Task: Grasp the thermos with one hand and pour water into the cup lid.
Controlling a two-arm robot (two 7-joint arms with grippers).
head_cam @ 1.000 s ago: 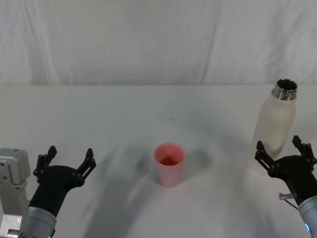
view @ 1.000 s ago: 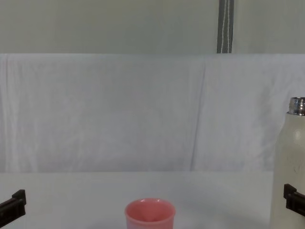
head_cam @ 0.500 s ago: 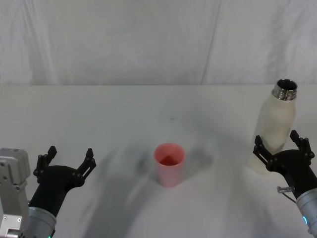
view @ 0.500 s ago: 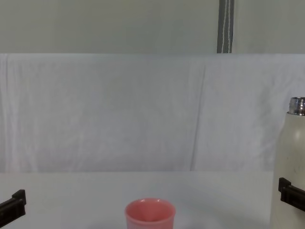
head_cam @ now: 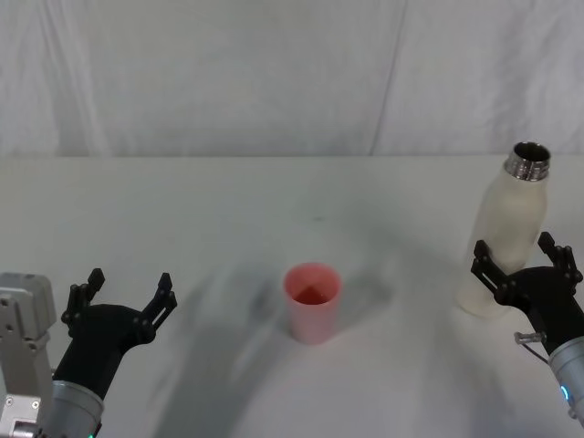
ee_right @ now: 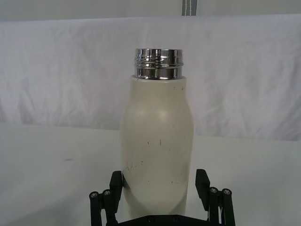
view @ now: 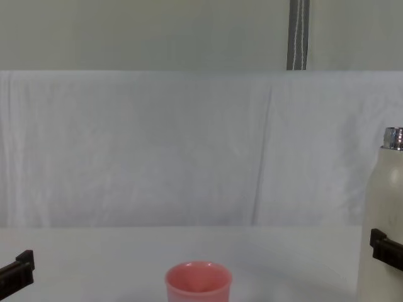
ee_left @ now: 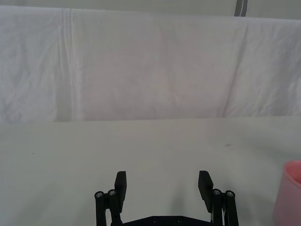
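The thermos (head_cam: pixel 509 239) stands upright at the right edge of the head view, on the white worktop (head_cam: pixel 228 210), with its steel threaded neck uncapped. The right end effector (head_cam: pixel 525 265) sits at the lower right of that frame with its fingers spread wide, one on each side of the bottle's lower body. In the right wrist view the thermos (ee_right: pixel 157 141) rises between the two black fingertips (ee_right: pixel 202 181), with a sliver of gap at each side, so the jaws bracket it without clamping.

The cup lid (head_cam: pixel 313 302), a small pink cup, stands open side up near the middle of the head view, well apart from the thermos; whether it holds anything cannot be told.

The left end effector (head_cam: pixel 123 297) hovers at the lower left, jaws wide and holding nothing, with the cup lid (ee_left: pixel 292 195) at the right edge of the left wrist view.
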